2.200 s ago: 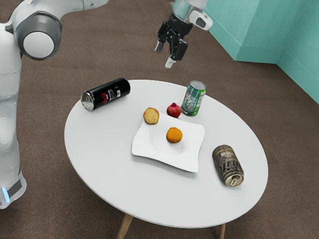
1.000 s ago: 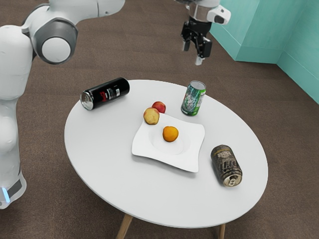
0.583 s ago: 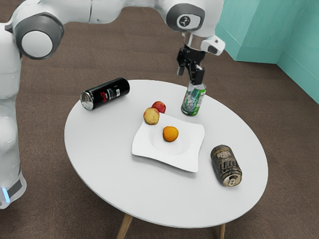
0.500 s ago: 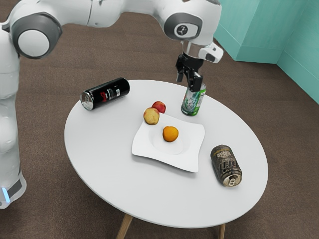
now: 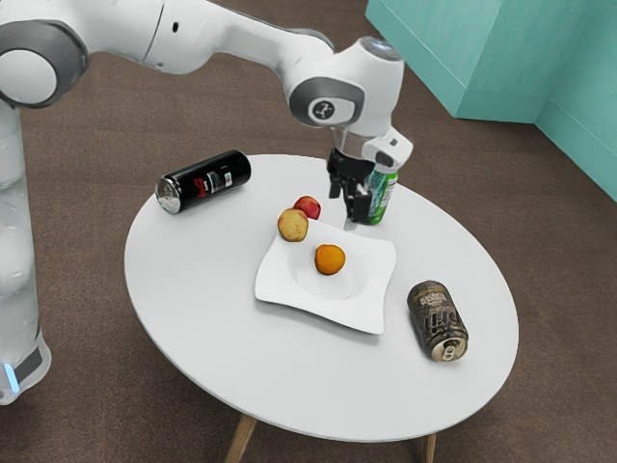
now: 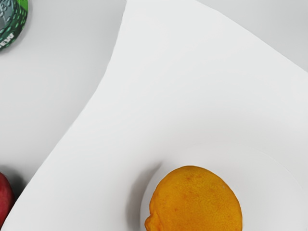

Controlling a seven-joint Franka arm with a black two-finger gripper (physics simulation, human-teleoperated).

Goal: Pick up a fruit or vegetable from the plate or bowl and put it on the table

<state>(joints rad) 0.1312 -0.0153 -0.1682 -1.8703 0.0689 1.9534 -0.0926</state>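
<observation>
One orange-coloured fruit (image 5: 330,258) sits in the shallow well at the middle of a white, wavy-edged plate (image 5: 378,262) on a round white table (image 5: 193,289); the well likely keeps it from rolling. Just beyond it, near 12 o'clock in the exterior view, a white robot arm (image 5: 352,87) points its black jaws downward. They stand apart and empty, presumably so they can straddle the fruit. They probably need to shift toward 6 o'clock and lower before closing.

A yellowish fruit (image 5: 293,225) is by the plate's rim at 11 o'clock; whether it touches, I cannot tell. Close behind it is a red fruit (image 5: 308,206). A green can (image 5: 383,198) stands upright at 1 o'clock, so a wide swing might knock it. A black can (image 5: 204,181) at 10 and a brown can (image 5: 439,321) at 4 lie on their sides.
</observation>
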